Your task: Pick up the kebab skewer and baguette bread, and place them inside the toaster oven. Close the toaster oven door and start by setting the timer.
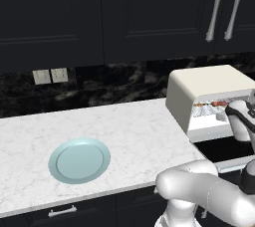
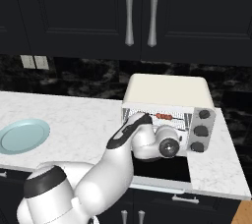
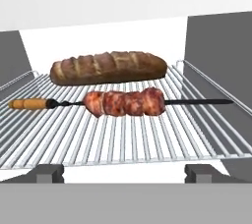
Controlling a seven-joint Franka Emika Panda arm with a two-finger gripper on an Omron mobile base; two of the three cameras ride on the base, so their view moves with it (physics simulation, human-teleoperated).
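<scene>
Nearby, a teal plate [image 1: 79, 160] sits left of the toaster oven [image 1: 209, 91].

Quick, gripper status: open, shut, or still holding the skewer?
Gripper: open, holding nothing. The kebab skewer lies on the wire rack in front of the baguette, clear of both fingertips.

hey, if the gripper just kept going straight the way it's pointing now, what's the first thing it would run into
Most likely the kebab skewer, lying across the wire rack right ahead of the open gripper. The baguette bread lies just behind it. How far off the skewer is can't be read for certain.
</scene>
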